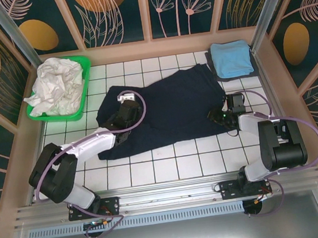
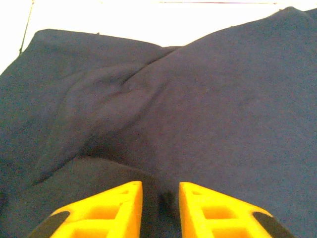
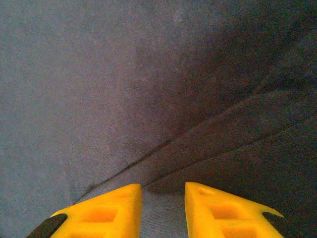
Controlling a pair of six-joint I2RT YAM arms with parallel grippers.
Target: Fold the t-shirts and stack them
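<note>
**On the tiled table: right gripper down on the navy t-shirt, left gripper raised over it**

At the middle of the white tiled table (image 1: pixel 170 164), the navy t-shirt (image 1: pixel 175 108) lies spread but rumpled, its long side running from the left front toward the right rear. The left gripper (image 1: pixel 125 101) sits over the shirt's left end. The right gripper (image 1: pixel 213 114) is at its right edge, pointing left.

From the left wrist, the left gripper (image 2: pixel 161 186) is raised above the navy t-shirt (image 2: pixel 208 109). Its yellow fingers (image 2: pixel 116 210) stand a narrow gap apart, with dark cloth in the gap. A raised fold runs from the tips up and to the left. Whether the cloth is pinched or merely lies beneath the fingers cannot be told.

From the right wrist, the right gripper (image 3: pixel 163 187) is much closer to the navy t-shirt (image 3: pixel 99 84). Its yellow fingers (image 3: pixel 218 210) also stand a narrow gap apart, over cloth. Two creases run from the upper right down to the fingertips. Whether it grips the cloth cannot be told here either.

At the right rear corner, a folded light blue t-shirt (image 1: pixel 231 58) rests on a darker folded layer, close to the navy shirt's far right corner. At the left rear, a green basket (image 1: pixel 86 78) holds crumpled white t-shirts (image 1: pixel 56 85), apart from the navy one.
</note>
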